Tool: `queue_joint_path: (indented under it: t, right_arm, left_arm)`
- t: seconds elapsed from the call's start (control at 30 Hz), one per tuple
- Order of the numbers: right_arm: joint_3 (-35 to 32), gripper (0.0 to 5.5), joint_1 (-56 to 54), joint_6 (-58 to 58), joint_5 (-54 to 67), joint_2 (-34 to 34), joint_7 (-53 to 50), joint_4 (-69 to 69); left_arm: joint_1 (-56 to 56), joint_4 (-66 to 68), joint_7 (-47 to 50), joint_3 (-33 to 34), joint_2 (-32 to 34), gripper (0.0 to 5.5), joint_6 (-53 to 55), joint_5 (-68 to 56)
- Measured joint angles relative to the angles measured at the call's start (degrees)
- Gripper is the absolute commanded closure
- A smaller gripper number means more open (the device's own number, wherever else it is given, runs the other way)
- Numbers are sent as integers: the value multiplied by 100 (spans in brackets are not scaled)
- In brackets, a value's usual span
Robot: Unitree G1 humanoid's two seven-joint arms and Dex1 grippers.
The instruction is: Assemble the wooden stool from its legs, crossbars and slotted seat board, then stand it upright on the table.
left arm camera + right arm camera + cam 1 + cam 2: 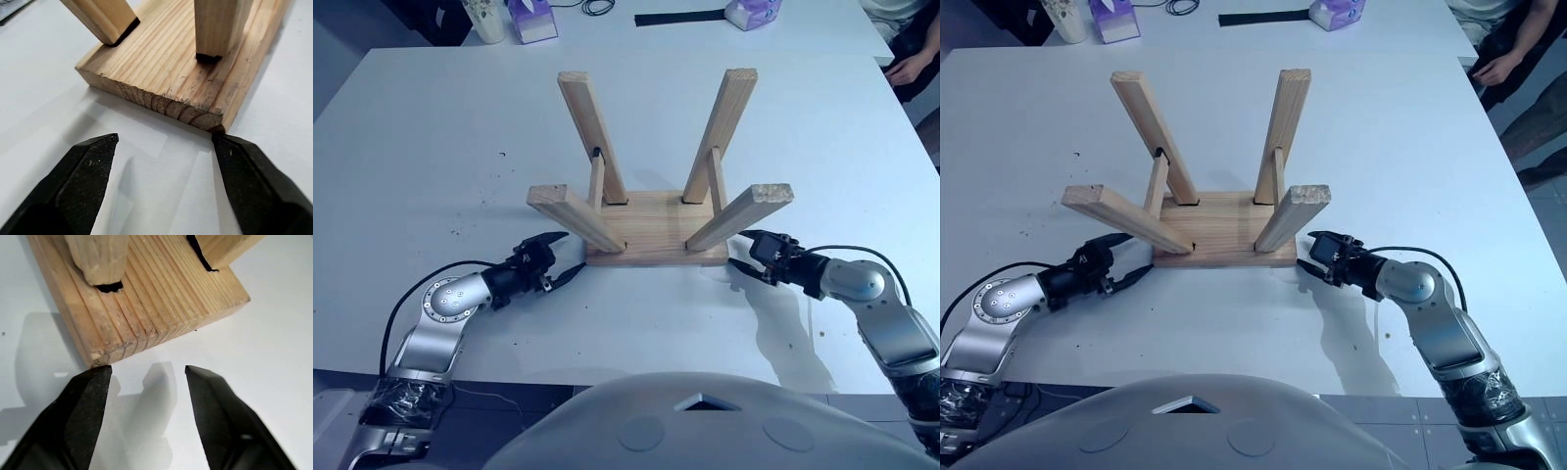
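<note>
The wooden stool rests upside down on the white table (431, 147), its seat board (656, 233) flat and four legs (592, 122) pointing up. A crossbar (596, 181) joins each pair of legs. My left gripper (570, 253) is open at the board's left end, low on the table. In the left wrist view its fingers (88, 166) stand just short of the end of the seat board (166, 73), and one tip is at a corner. At the board's right end my right gripper (740, 248) is open too. Its fingers (88, 396) stand just short of the board's edge (146, 298).
Along the table's far edge stand a cup (487, 20), two tissue boxes (532, 20) (752, 12), a black strip (680, 17) and a coiled cable (599, 6). Bare tabletop lies on both sides of the stool. The near table edge runs just behind my arms.
</note>
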Motion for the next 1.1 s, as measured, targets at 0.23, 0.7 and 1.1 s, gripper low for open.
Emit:
queue_joint_path:
  t: [0.23, 0.7, 1.1]
  right_arm:
    - [-315, 272, 408, 239, 20, -168, 86, -410]
    - [-1738, 272, 1232, 1000, 940, -857, 810, -2171]
    - [-2800, 272, 1552, 1011, 1935, -1289, 1836, -2706]
  left_arm:
    - [415, -619, -285, 37, 126, 193, 455, -215]
    - [1274, -2500, -753, 1434, 703, 193, 1903, -1759]
    - [1391, -2811, -1144, 2530, 941, 193, 2721, -2830]
